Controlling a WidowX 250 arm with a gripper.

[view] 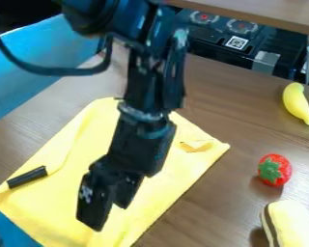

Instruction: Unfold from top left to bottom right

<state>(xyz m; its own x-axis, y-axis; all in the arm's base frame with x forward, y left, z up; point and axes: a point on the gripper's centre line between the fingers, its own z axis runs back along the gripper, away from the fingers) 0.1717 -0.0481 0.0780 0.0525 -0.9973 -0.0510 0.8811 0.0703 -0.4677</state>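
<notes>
Across the brown wood-grain table, from the left to the middle, a yellow cloth [163,193] is lying mostly spread out, one corner pointing to the far side and another to the right. Near the right corner, a small flap [196,146] is folding over on itself. Along the left part, a long soft crease is running down the fabric, and small ripples are showing by the near edge.

Over the middle of the cloth, the black gripper [110,215] is hanging from the arm, which is coming in from the far side and leaning toward the near left. Its jaws are standing spread, with yellow fabric showing between the tips and nothing being pinched. Whether the tips are touching the cloth, I cannot tell.

On the left part of the cloth, a short black cylinder [27,177] is lying at a slant. Off to the right, a toy banana [297,102] is resting toward the far side, a red toy strawberry [275,170] with a green leafy top is sitting nearer, and a pale yellow toy with a dark stripe [292,226] is lying at the near right. Beyond the table, black equipment [215,43] is standing at the far side, and a blue surface [54,46] is showing at the far left.
</notes>
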